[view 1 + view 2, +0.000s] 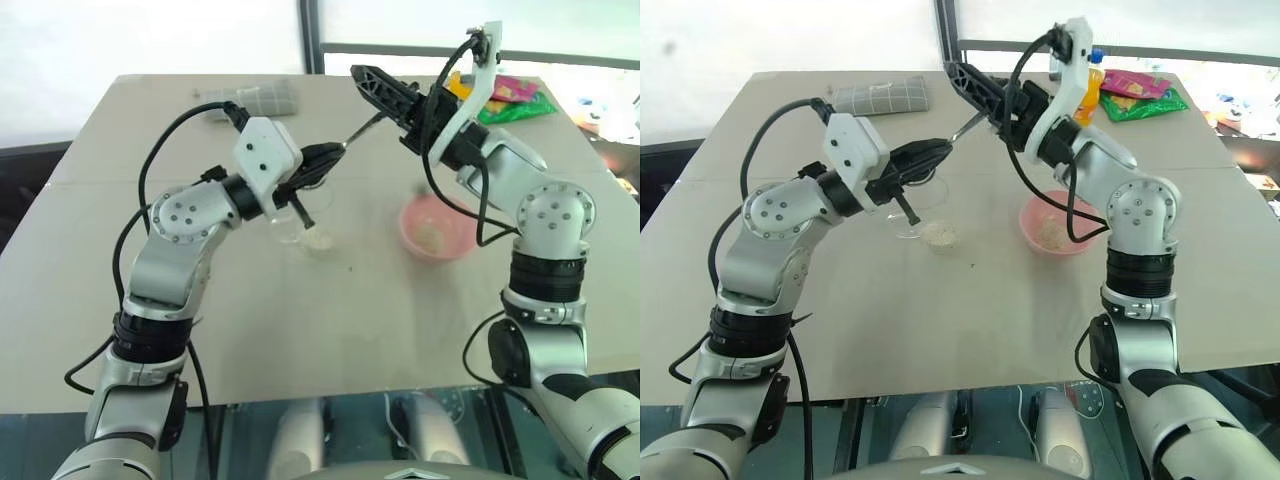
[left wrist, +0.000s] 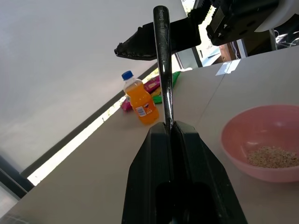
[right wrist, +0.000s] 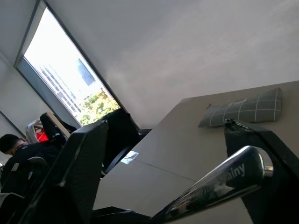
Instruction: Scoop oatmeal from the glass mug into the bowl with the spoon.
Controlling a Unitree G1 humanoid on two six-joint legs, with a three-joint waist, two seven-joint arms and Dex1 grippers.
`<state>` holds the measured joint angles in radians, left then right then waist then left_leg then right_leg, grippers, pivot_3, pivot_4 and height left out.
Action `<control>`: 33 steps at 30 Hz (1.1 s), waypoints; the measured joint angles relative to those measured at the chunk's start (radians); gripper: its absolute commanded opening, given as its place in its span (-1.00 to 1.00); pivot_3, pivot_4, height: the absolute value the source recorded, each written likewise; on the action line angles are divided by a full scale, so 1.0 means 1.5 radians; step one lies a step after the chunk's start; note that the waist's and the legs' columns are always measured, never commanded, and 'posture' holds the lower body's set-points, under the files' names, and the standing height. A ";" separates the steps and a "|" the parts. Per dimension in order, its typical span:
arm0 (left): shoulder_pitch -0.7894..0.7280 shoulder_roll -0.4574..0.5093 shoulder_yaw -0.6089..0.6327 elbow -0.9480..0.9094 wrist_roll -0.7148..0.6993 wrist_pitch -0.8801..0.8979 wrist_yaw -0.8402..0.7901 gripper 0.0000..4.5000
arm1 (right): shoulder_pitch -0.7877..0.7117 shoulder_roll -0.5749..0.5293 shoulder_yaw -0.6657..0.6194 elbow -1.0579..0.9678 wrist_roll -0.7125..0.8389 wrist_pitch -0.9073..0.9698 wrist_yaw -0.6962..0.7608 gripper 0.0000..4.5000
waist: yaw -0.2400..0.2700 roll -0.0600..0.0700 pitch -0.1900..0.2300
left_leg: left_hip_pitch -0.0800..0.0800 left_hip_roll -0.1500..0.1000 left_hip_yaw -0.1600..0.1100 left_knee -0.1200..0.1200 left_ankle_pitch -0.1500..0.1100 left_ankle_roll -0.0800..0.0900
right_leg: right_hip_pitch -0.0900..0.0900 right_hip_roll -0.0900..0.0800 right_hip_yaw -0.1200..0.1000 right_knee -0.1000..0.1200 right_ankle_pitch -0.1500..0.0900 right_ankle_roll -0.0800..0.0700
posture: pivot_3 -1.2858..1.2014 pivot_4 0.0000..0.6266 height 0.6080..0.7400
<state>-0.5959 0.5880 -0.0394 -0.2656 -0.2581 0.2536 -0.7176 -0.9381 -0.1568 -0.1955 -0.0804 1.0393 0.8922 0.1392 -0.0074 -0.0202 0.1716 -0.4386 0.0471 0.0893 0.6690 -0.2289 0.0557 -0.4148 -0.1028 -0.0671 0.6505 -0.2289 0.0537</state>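
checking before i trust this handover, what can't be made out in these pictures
- Spoon: its scoop end is hidden inside the shut left end effector in the left wrist view.
- Glass mug: partly covered by the left end effector in the eye views; contents unreadable.
- Right end effector: finger-to-handle contact unclear in the right wrist view.

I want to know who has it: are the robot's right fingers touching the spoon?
Cannot tell. In the right wrist view the spoon handle lies between the right gripper's open fingers, close against one, but no contact or gap shows plainly.
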 measured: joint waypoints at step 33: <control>0.417 -0.088 0.281 -0.230 -0.097 0.060 0.174 0.00 | -0.022 -0.135 -0.280 0.166 0.170 -0.004 -0.253 -1.00 | -0.006 0.001 0.001 | 0.002 0.000 0.001 0.000 0.000 0.000 | 0.000 0.000 0.003 0.002 0.000 0.000 | 0.03 -0.52 0.66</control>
<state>0.0296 0.4553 0.3816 -0.6109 -0.4030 0.3438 -0.4571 -0.9706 -0.3586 -0.6156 0.1689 1.2944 0.8856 -0.2398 -0.0167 -0.0187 0.1726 -0.4355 0.0476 0.0903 0.6684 -0.2290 0.0558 -0.4156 -0.1035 -0.0623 0.6531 -0.2292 0.0539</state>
